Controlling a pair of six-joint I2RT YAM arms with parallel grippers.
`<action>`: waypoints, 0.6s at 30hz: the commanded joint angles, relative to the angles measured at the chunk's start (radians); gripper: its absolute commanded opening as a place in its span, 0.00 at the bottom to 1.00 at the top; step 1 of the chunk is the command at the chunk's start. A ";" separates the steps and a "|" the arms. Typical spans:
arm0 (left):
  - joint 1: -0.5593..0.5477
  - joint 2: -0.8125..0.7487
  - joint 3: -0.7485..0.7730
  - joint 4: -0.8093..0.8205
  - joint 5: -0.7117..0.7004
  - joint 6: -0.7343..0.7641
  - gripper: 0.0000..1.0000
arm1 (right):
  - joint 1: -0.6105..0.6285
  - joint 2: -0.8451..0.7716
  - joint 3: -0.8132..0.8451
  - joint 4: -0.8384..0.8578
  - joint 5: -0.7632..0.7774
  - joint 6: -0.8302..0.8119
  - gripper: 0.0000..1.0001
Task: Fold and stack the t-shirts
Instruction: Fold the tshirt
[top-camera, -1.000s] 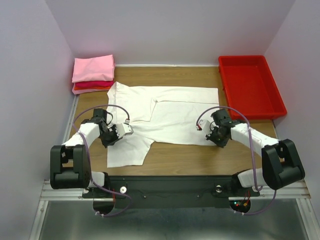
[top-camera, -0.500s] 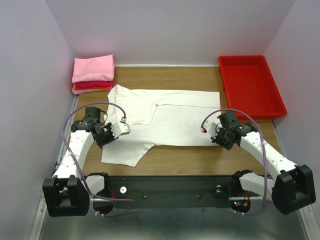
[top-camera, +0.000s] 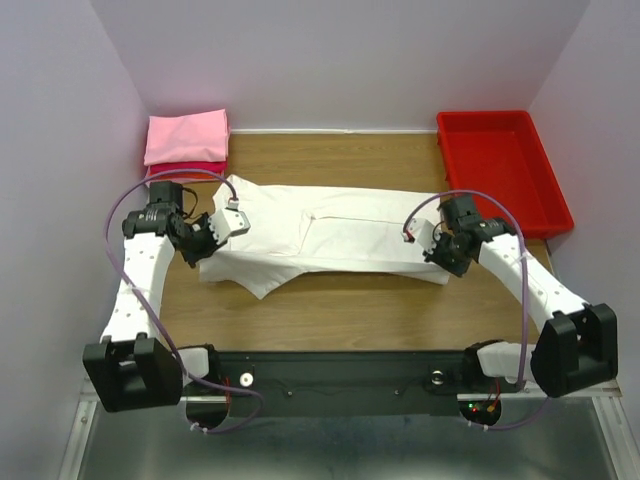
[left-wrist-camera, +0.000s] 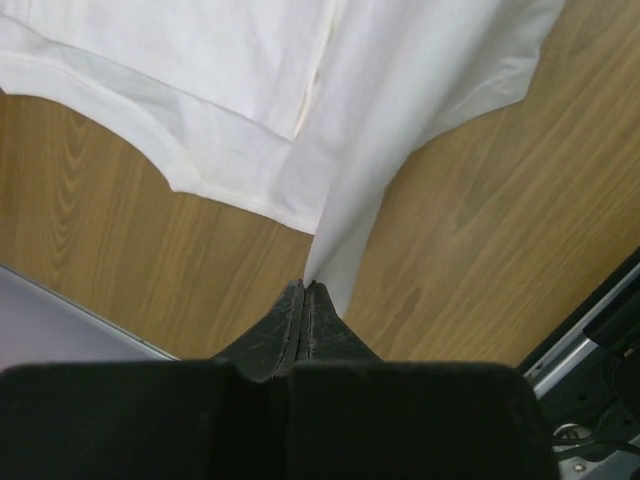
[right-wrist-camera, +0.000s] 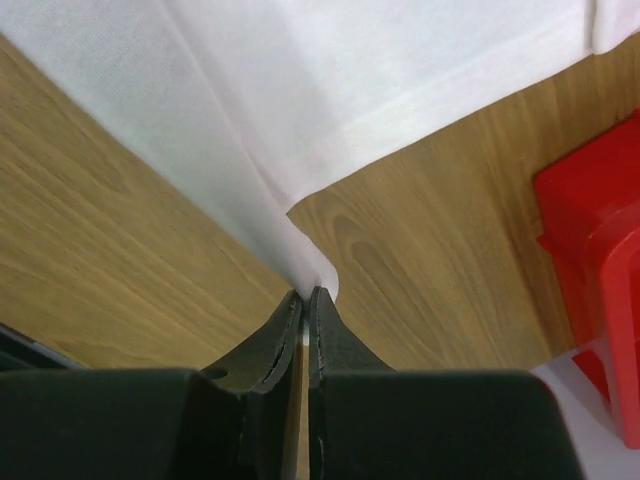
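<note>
White t-shirt (top-camera: 340, 225), pinched by left gripper (left-wrist-camera: 305, 292) and right gripper (right-wrist-camera: 305, 297), has folded farther back.

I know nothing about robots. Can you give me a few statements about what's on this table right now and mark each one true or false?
1. The left claw and the right claw are both shut on the white t-shirt. True.
2. The red tray holds a folded shirt. False: nothing shows inside it.
3. A folded pink t-shirt lies at the far left corner of the table. True.
4. The white t-shirt lies flat and untouched. False: both claws pinch its near edge and lift it off the wood.
</note>
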 joint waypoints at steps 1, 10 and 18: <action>0.011 0.104 0.090 0.046 0.032 -0.025 0.00 | -0.042 0.090 0.132 -0.017 -0.002 -0.080 0.01; 0.011 0.348 0.274 0.152 0.046 -0.086 0.00 | -0.076 0.354 0.320 0.015 0.005 -0.167 0.01; 0.008 0.522 0.390 0.192 0.053 -0.108 0.00 | -0.096 0.561 0.487 0.038 0.014 -0.198 0.03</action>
